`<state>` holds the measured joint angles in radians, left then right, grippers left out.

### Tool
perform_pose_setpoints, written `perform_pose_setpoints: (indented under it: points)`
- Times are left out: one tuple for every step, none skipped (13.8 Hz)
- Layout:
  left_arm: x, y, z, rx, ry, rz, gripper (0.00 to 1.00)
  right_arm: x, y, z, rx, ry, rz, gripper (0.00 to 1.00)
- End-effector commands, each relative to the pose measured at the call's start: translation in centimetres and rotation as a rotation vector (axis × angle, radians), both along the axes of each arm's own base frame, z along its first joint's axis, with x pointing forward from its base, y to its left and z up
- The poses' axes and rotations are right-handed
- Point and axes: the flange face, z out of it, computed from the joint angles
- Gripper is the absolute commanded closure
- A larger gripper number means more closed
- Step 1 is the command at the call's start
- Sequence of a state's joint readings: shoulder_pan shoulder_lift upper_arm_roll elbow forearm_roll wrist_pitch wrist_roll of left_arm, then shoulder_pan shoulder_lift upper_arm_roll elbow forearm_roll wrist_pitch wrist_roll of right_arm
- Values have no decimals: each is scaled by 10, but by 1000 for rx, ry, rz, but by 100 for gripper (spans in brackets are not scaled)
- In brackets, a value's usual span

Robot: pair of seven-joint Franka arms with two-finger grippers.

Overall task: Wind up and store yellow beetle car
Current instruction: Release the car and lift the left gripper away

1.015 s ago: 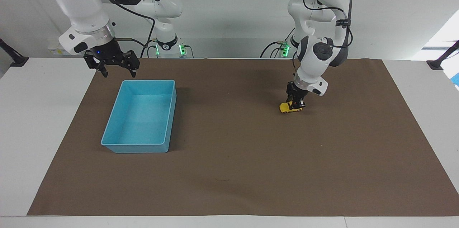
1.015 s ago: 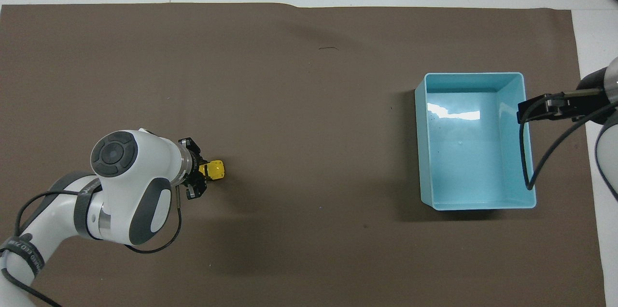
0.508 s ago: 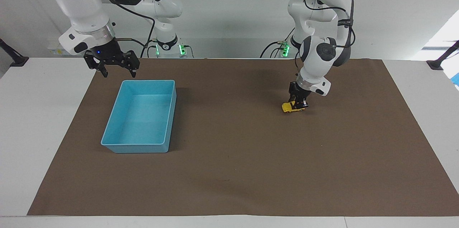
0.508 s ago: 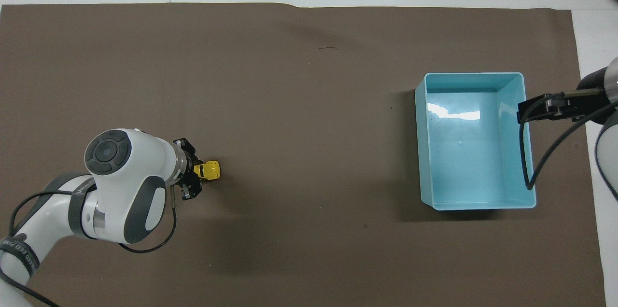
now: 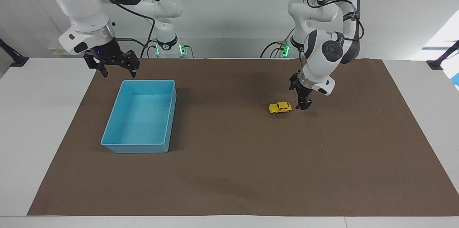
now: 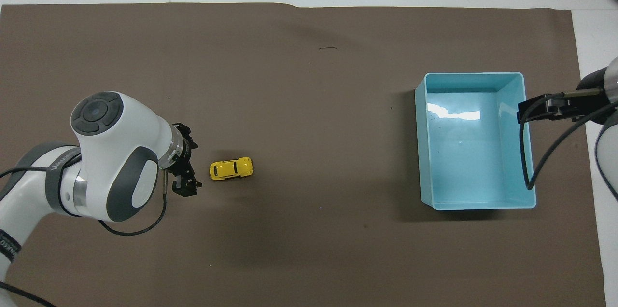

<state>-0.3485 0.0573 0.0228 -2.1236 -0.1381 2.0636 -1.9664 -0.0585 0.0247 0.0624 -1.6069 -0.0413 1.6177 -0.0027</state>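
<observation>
I see the yellow beetle car (image 5: 280, 107) on its wheels just beside my left pincer (image 5: 302, 105), untouched. That pincer stands wide, holding nothing. The right pincer (image 5: 118, 74) waits wide over the blue bin (image 5: 171, 120) edge.

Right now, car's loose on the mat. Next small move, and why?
Probably lift the left gripper clear. Its jaws are open beside the yellow beetle car, which sits free on the mat, apart from the blue bin. The right gripper waits open near the bin.
</observation>
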Motion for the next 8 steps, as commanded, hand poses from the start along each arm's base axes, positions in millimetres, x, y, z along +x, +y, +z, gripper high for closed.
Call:
perform_pose_setpoints:
  points:
    - [3,0,-1,14,11,-17,0,-1,-3,3,-11,-10,27,0]
    - [5,0,0,23,2,-24,0,-2,-3,3,-11,-6,26,0]
    - [6,0,1,24,0,-28,0,-1,-4,2,-11,-5,25,0]
    - [9,-1,3,22,-7,-32,0,-2,-4,3,-11,-10,24,0]
    - [11,0,9,18,-20,-31,0,-1,-4,2,-11,-8,22,0]
    - [15,1,16,14,-31,-28,0,-1,-4,2,-11,-8,25,0]
    - [20,3,24,9,-46,-23,0,-1,-4,2,-11,-8,28,0]
    - [24,3,31,4,-61,-21,0,-2,-4,3,-11,-8,31,0]
